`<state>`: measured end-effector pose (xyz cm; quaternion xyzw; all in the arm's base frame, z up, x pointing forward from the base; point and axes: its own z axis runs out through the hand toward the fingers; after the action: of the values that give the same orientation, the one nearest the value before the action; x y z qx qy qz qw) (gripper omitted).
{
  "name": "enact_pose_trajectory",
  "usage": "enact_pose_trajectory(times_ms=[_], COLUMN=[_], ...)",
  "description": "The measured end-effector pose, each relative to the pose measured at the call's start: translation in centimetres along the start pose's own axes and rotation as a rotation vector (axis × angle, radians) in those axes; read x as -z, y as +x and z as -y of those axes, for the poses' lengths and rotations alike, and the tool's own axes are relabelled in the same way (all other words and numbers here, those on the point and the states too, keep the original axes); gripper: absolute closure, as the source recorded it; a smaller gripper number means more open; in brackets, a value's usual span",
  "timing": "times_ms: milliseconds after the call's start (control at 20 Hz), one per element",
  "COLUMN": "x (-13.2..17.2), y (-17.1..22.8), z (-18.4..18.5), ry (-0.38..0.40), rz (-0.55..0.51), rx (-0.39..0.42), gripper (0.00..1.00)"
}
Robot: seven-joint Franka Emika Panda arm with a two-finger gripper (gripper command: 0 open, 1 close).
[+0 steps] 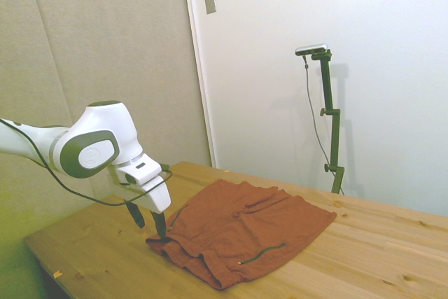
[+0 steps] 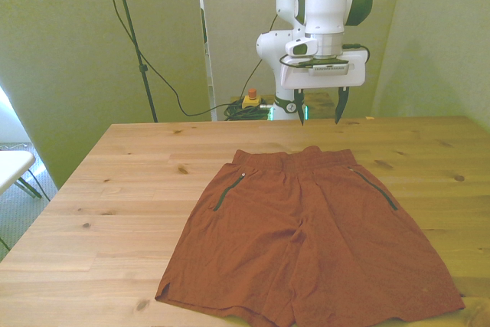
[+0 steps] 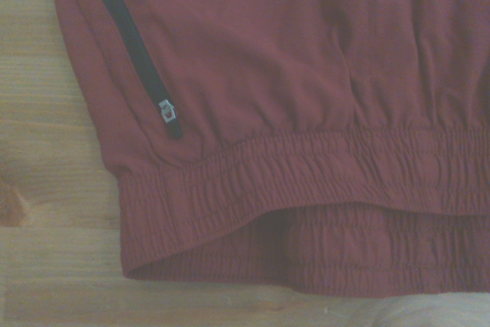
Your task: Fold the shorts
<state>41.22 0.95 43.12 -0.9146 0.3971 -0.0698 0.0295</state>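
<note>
A wooden table (image 2: 115, 189) is standing before pale walls (image 1: 336, 19). The shorts (image 2: 306, 243) are lying spread flat across its middle, waistband (image 3: 321, 181) toward the far edge. The gripper (image 2: 319, 111) is hovering just beyond that waistband, fingers apart, gripping nothing.

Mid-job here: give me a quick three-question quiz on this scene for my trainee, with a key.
1. True or false: the tool is shut on the shorts.
2. The tool hangs over which part of the shorts: A) a leg hem, B) the waistband, C) the middle?
3. Fill in: the shorts lie ____ on the wooden table, not yet folded.

Key: 1. False: its fingers are apart, holding nothing. 2. B. 3. flat.
</note>
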Motion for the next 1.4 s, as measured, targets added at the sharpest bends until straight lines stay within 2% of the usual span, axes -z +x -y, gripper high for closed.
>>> enact_pose_trajectory(times_ms=[200,300,400,600,800,1000,1250,1400], x=[-0.5,-0.9,-2.2,-5.2,-6.3,-7.5,-9.3,-10.2], y=[0.3,0.2,-1.2,-6.5,-10.2,-12.9,-13.7,-14.3], z=[0.3,1.8,4.5,10.2,13.6,15.1,15.6,15.6], ry=[-0.015,-0.055,-0.112,-0.200,-0.279,-0.375,-0.417,-0.445], rz=[0.004,-0.033,-0.107,-0.295,-0.499,-0.571,-0.594,-0.593], rx=[0.007,0.069,0.146,0.274,0.357,0.381,0.329,0.334], gripper=[0.00,0.00,0.00,0.00,0.00,0.00,0.00,0.00])
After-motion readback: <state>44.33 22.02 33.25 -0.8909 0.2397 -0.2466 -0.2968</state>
